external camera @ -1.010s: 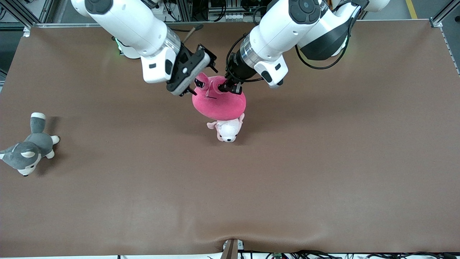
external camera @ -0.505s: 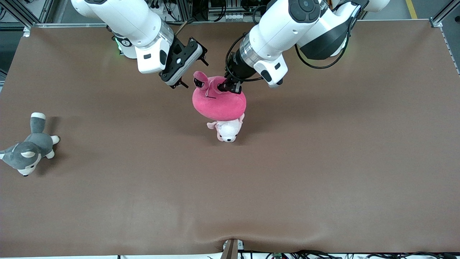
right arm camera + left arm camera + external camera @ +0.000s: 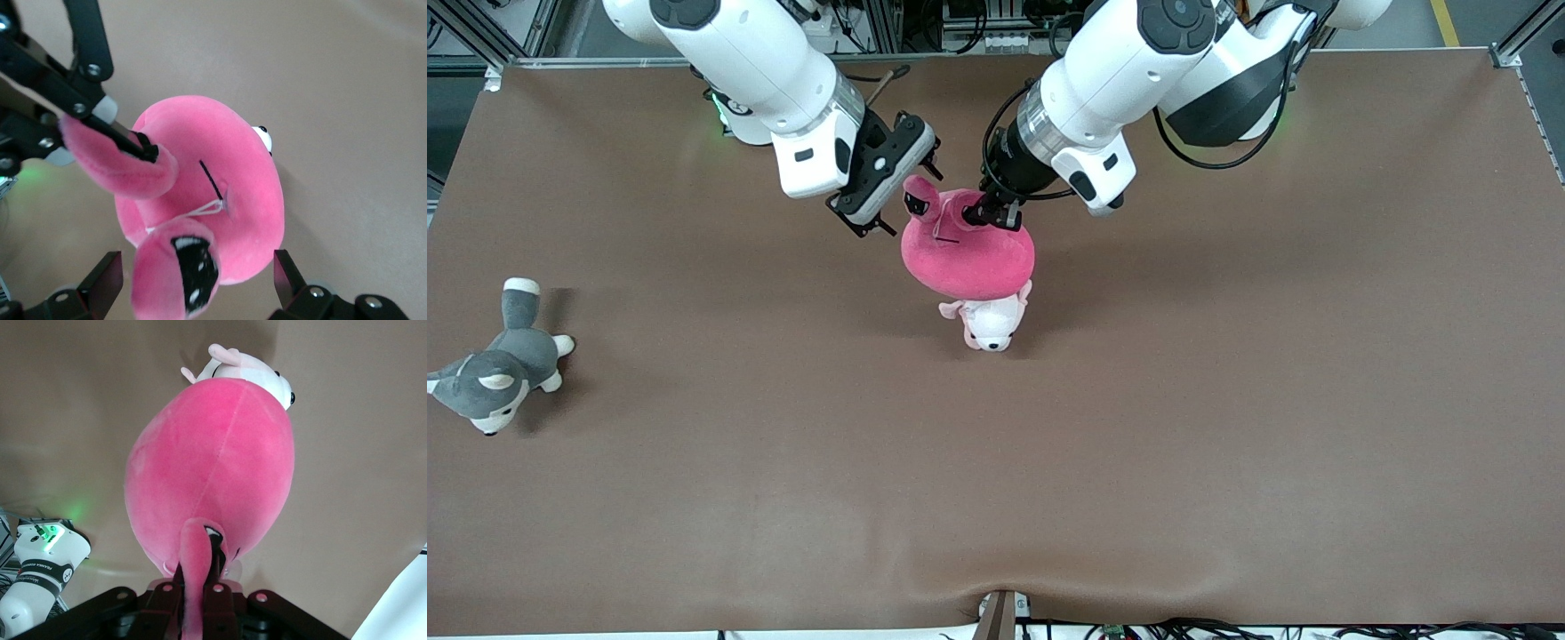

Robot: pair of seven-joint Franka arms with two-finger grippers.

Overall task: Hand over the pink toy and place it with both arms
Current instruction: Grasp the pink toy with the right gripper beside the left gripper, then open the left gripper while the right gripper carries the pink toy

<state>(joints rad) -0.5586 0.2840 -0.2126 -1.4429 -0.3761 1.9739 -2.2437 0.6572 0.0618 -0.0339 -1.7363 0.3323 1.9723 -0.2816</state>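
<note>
The pink toy (image 3: 969, 258) hangs in the air over the middle of the table; it also shows in the left wrist view (image 3: 213, 467) and the right wrist view (image 3: 233, 193). My left gripper (image 3: 985, 216) is shut on one of its ears, seen pinched between the fingers in the left wrist view (image 3: 195, 590). My right gripper (image 3: 907, 201) is open beside the toy. Its fingers (image 3: 107, 280) stand wide on either side of the other ear (image 3: 179, 277) without touching it.
A small pale pink-and-white plush (image 3: 991, 324) lies on the brown table right under the pink toy, also in the left wrist view (image 3: 243, 370). A grey-and-white plush dog (image 3: 494, 373) lies at the right arm's end of the table.
My right gripper drew back from the toy's ear, then came in again, and stays open. My left gripper keeps its hold on the toy, which has barely moved.
</note>
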